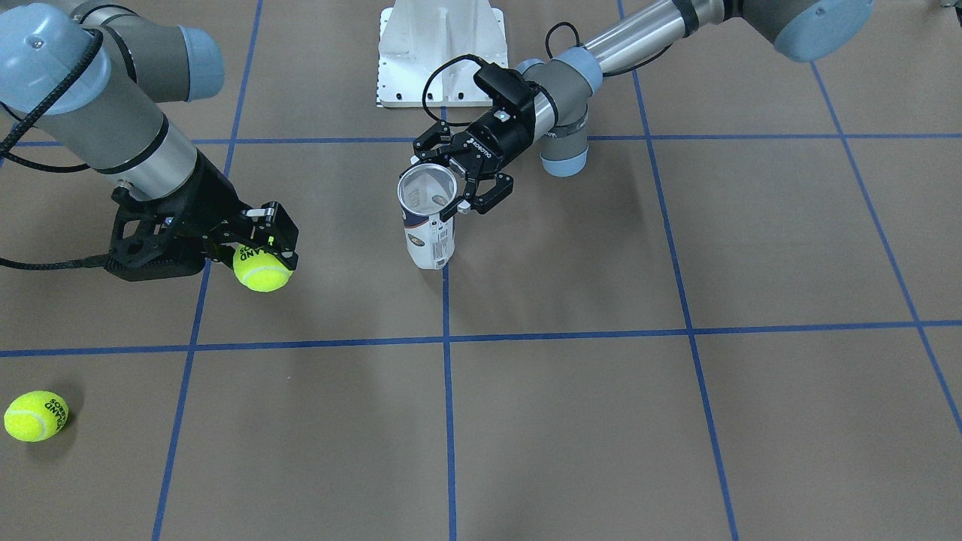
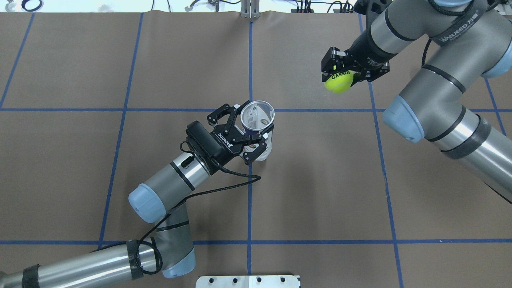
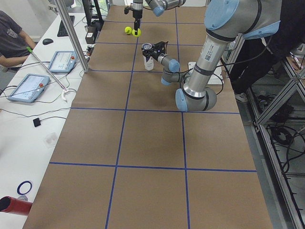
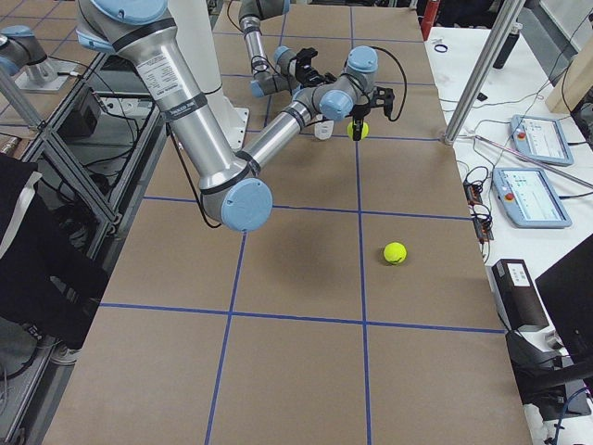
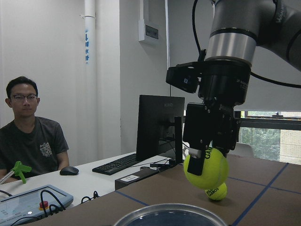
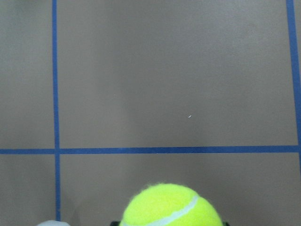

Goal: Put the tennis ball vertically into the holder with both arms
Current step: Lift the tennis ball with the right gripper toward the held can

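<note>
Right arm point(image 2: 440, 92): reaches in over the far side of the table, wrist pointing down.
Left arm point(image 2: 176, 180): stretched low towards the middle of the table.
Left gripper point(image 2: 252, 130): fingers wrapped round the holder's upper part, just under the rim, pressing in from both sides.
Right gripper point(image 1: 267, 248): fingers pinched on a tennis ball, gripping its upper half.
Holder point(image 1: 430, 233): upright on the centre blue line, open silver mouth facing up, well apart from the right gripper.
Held ball point(image 2: 338, 81): hangs below the fingers, clear of the table.
Loose ball point(image 1: 35, 415): lies on the brown table, well apart from both grippers.
Hard to see: the right wrist camera catches only the top of the held ball at its bottom edge. The left wrist camera catches just a blurred arc of the holder's rim. I can't make out the holder's inside through the clear wall.
</note>
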You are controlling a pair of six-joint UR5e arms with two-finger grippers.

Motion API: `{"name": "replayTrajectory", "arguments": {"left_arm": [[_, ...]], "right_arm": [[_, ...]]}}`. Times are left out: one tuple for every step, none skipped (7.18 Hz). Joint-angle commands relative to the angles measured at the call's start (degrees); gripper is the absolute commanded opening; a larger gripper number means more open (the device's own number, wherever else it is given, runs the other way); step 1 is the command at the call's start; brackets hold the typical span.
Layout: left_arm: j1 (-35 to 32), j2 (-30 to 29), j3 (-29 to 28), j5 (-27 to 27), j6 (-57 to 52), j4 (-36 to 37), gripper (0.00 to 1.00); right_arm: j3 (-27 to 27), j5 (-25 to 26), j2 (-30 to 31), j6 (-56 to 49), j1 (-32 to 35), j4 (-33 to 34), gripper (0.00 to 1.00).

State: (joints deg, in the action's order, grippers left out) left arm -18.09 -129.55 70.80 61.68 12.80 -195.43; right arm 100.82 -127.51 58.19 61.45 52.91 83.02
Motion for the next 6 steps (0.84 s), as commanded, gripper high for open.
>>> {"name": "replayTrajectory", "arguments": {"left_arm": [[0.24, 0.00, -0.22, -0.16, -0.32, -0.13, 0.82], [0.33, 0.00, -0.31, -0.16, -0.32, -0.13, 0.82], [0.68, 0.00, -1.00, -0.16, -0.32, -0.22, 0.83], [0.68, 0.00, -1.10, -0.16, -0.32, -0.22, 0.84], [0.68, 0.00, -1.19, -0.16, -0.32, -0.22, 0.84], [0.68, 0.00, -1.19, -0.16, -0.32, -0.22, 0.84]], "right_arm": [[0.00, -0.02, -2.46, 3.29, -0.44, 0.04, 0.00], [0.34, -0.19, -2.90, 4.37, -0.44, 0.04, 0.00], [0.43, -0.19, -3.95, 5.42, -1.14, 0.04, 0.00], [0.78, -0.19, -4.66, 7.00, -1.75, 0.04, 0.00], [1.39, -0.19, -4.67, 7.10, -2.11, 0.04, 0.00], [1.66, -0.19, -4.67, 7.45, -2.28, 0.04, 0.00]]}}
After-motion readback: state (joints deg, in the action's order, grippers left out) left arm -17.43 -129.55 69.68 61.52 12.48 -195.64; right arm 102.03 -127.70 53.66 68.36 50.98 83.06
